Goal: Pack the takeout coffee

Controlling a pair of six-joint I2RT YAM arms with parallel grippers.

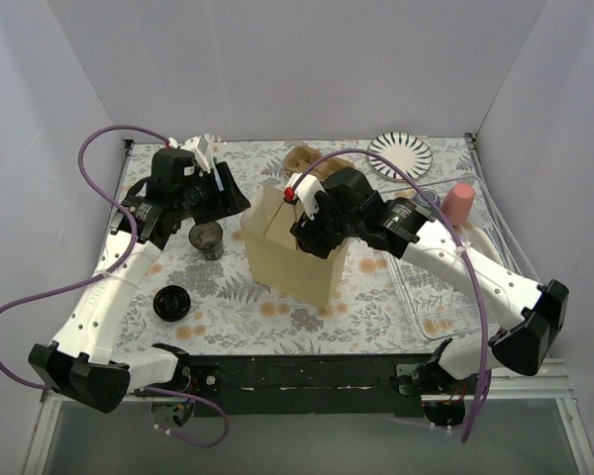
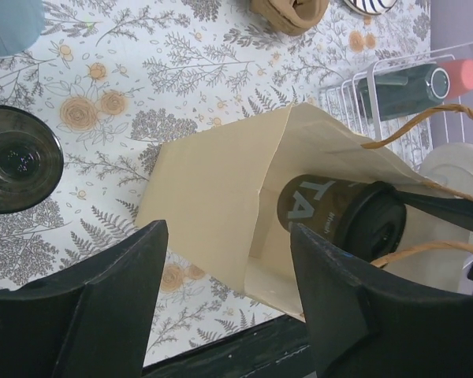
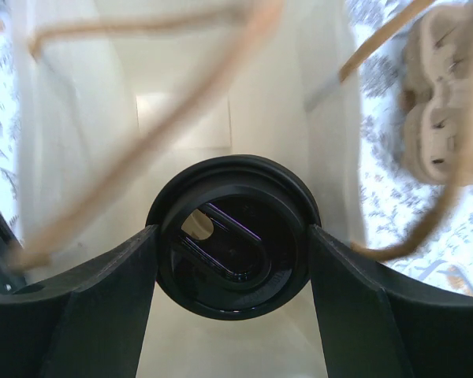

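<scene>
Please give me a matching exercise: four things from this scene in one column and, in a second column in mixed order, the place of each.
Things:
1. lidded coffee cup
2. open dark cup
3. flat black lid
4. striped plate

Places:
a. far right corner of the table
b. inside the paper bag
c. near left part of the table
d. standing on the table, just left of the bag

Pairs: 1-b, 2-d, 3-c, 4-a

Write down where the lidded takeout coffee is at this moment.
In the left wrist view, the lidded takeout coffee is inside the paper bag at mid-table, gripped by the right tool; an unlidded cup stands left of the bag.
</scene>
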